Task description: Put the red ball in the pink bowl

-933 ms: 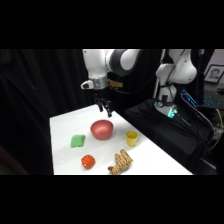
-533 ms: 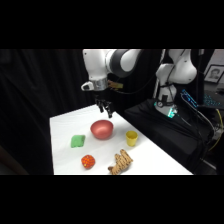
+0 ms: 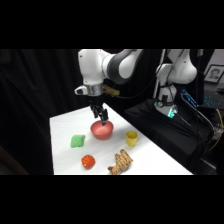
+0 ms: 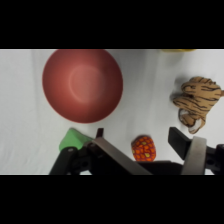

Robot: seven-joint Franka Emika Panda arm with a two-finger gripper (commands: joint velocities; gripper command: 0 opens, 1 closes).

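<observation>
The gripper (image 3: 102, 119) has dipped slightly lower above the pink bowl (image 3: 102, 131).

White arm (image 3: 100, 62) w/ rounded shells, black joint bands; black linkage, dark fingers (image 4: 182, 141) w/ grey pads.

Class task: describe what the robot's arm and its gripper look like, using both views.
The arm has glossy white rounded shells with dark grey-black joints. Its gripper is black and narrow beneath a white wrist. In the wrist view, black linkage carries two fingers, dark with paler grey faces.
</observation>
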